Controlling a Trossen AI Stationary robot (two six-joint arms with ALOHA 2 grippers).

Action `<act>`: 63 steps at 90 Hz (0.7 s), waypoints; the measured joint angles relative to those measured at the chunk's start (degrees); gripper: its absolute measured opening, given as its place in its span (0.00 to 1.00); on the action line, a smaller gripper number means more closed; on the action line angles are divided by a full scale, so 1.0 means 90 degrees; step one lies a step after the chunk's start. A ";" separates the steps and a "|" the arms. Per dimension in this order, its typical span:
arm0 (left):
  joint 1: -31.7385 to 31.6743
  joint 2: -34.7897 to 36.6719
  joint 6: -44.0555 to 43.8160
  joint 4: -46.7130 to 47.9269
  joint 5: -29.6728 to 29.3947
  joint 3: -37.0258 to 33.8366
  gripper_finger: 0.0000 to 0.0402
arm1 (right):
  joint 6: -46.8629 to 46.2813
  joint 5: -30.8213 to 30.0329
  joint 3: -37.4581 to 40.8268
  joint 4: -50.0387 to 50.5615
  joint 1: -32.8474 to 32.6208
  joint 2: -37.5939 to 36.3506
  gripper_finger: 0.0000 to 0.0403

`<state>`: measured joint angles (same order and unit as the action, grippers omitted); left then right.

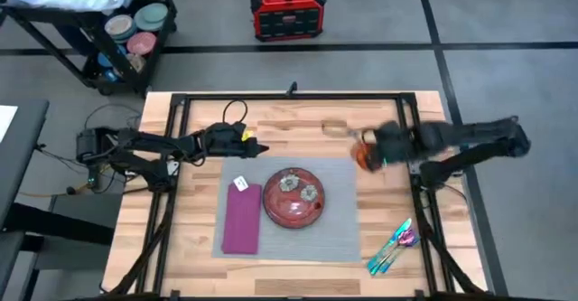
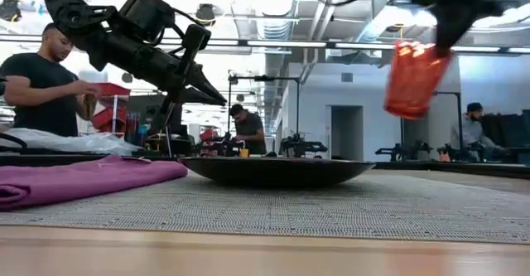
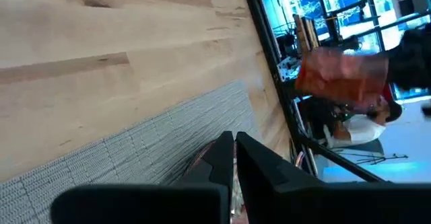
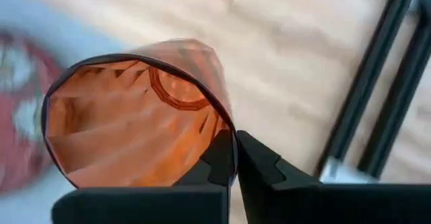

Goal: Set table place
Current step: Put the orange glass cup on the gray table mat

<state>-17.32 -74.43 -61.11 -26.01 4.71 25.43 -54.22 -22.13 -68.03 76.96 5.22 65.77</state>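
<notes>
Tumbler [image 1: 365, 156] placement step: right gripper [image 1: 372, 149] pinching the orange tumbler by its rim, carrying it in the air just off the placemat's [image 1: 339, 233] far right corner. Placemat lying mid-table [image 1: 199, 274], bearing red plate [image 1: 293, 198] and purple napkin [image 1: 242, 218]. Left gripper [image 1: 257, 146] waiting clenched at the placemat's far edge. Likely next: lowering the tumbler upright beside the plate, releasing.

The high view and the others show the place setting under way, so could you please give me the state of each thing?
Orange cup: held in the air, pinched at its rim by the right gripper.
Left gripper: shut, empty, over the placemat's far edge.
Placemat: flat on the table.
Red plate: on the placemat.
Purple napkin: folded beside the plate.
Cutlery: on bare table.
</notes>
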 joint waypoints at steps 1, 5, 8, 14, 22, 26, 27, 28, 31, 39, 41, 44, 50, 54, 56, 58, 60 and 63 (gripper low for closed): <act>0.0000 0.0000 0.0002 0.0001 0.0001 0.0000 0.00 | 0.0209 0.0041 0.0000 -0.0145 0.0156 0.0006 0.00; 0.0000 0.0000 0.0006 0.0001 0.0002 0.0000 0.00 | 0.0997 0.0183 0.0000 -0.0752 0.0757 0.0083 0.00; 0.0000 0.0000 0.0008 0.0001 0.0004 0.0000 0.00 | 0.1479 0.0325 -0.0002 -0.1134 0.1152 0.0167 0.00; 0.0000 0.0000 0.0042 0.0001 0.0002 0.0000 0.00 | 0.2278 0.0877 -0.0002 -0.1731 0.1857 0.0397 0.00; 0.0000 0.0000 0.0121 0.0004 0.0002 0.0000 0.00 | 0.3013 0.1648 -0.0005 -0.2475 0.2597 0.0917 0.00; 0.0000 0.0000 0.0150 0.0006 0.0002 0.0000 0.00 | 0.3236 0.1979 -0.0005 -0.2683 0.2801 0.1244 0.00; 0.0000 0.0000 0.0157 0.0006 0.0004 0.0000 0.00 | 0.3276 0.2024 -0.0004 -0.2709 0.2829 0.1325 0.00; 0.0000 0.0000 0.0164 0.0006 0.0005 0.0000 0.00 | 0.3312 0.2069 -0.0002 -0.2730 0.2852 0.1406 0.00; 0.0000 0.0000 0.0169 0.0005 0.0004 0.0000 0.00 | 0.3380 0.2185 0.0002 -0.2789 0.2897 0.1633 0.00; 0.0000 0.0000 0.0166 0.0006 0.0005 0.0000 0.00 | 0.3537 0.2494 0.0002 -0.2937 0.2904 0.2107 0.00; 0.0000 0.0000 0.0170 0.0006 0.0004 0.0000 0.00 | 0.3575 0.2562 0.0002 -0.2932 0.2886 0.2198 0.00; 0.0000 0.0000 0.0193 0.0006 0.0003 0.0000 0.00 | 0.3645 0.2629 0.0002 -0.2926 0.2845 0.2326 0.00; 0.0000 0.0000 0.0262 0.0004 0.0002 0.0000 0.00 | 0.3733 0.2678 0.0002 -0.2981 0.2779 0.2559 0.00; 0.0000 0.0000 0.0293 0.0006 0.0003 0.0000 0.00 | 0.3772 0.2696 0.0002 -0.2999 0.2754 0.2685 0.00; 0.0000 0.0000 0.0299 0.0006 0.0003 0.0000 0.00 | 0.3796 0.2710 0.0002 -0.2993 0.2747 0.2732 0.00; 0.0000 0.0000 0.0302 0.0006 0.0002 0.0000 0.00 | 0.3819 0.2735 0.0002 -0.2995 0.2741 0.2769 0.00; 0.0000 0.0000 0.0302 0.0006 0.0002 0.0000 0.00 | 0.3846 0.2779 0.0001 -0.3019 0.2739 0.2809 0.00; 0.0000 0.0000 0.0304 0.0006 -0.0004 0.0000 0.00 | 0.3852 0.2827 -0.0001 -0.3075 0.2738 0.2834 0.00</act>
<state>-17.32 -74.43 -58.37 -25.96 4.67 25.43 -19.55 3.31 -68.04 49.29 29.86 91.28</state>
